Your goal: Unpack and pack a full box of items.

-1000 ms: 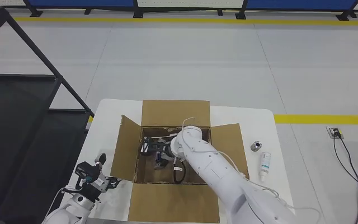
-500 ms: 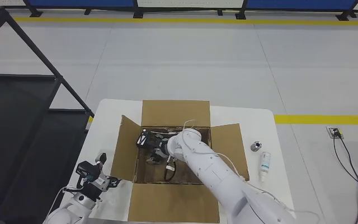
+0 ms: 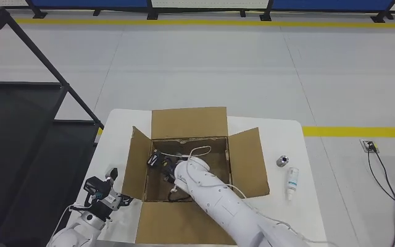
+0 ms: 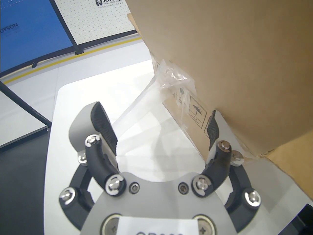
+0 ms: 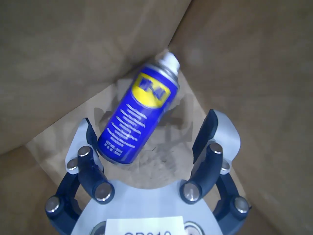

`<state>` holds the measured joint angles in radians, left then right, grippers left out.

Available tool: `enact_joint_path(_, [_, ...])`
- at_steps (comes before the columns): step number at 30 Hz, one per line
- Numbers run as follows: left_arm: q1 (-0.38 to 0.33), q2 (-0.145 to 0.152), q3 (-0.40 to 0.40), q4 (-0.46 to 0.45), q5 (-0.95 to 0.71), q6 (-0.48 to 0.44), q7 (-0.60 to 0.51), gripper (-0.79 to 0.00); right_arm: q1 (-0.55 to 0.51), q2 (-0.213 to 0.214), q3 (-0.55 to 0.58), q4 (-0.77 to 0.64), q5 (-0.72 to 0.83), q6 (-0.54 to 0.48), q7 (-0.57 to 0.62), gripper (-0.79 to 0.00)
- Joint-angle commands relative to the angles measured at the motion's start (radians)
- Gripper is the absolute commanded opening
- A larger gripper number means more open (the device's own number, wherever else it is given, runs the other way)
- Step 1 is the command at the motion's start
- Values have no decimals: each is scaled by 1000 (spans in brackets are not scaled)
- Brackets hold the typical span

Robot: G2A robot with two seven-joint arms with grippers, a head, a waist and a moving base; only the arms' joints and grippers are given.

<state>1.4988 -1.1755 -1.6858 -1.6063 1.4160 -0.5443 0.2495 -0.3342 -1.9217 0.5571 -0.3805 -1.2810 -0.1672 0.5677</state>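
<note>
1. Cardboard box: stands on the white bench with all four flaps folded outward and the top open.

2. Right arm: reaches down into the box, toward the left-hand part of its interior in the top view. The right jaws are open, with the fingers spread wide above the box floor.

3. Spray can: blue body, yellow label patch, white cap. It is inside the box, in a corner where two walls meet the floor. The cap points into the corner. The base end sits between the open right jaws, just beside one finger and well apart from the other. Contact with the near finger cannot be confirmed. The can is not gripped.

4. Left arm: stationed outside the box, low over the bench at the box's left side. The left jaws are open and hold nothing. One finger pad stands clear over the bench. The other is just beside the box's outer wall, under the overhanging left flap. A strip of crumpled clear tape clings to that wall.

5. Bench, right of the box: a white bottle lies on its side, and a small round grey object sits near it, between the bottle and the box's right flap
</note>
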Motion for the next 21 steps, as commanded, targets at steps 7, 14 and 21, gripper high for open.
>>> enact_joint_path(7, [2,4,4,-2,-2,5,6,0,-5,-1,14,-6,-8,22,-1,-175])
enact_joint_path(14, [6,7,7,-6,-1,17,13,0,-9,1,26,-13,-18,18,10,-745])
enact_joint_path(21, [9,9,18,-5,5,29,16,0,-3,19,54,-12,-17,-38,-18,-785])
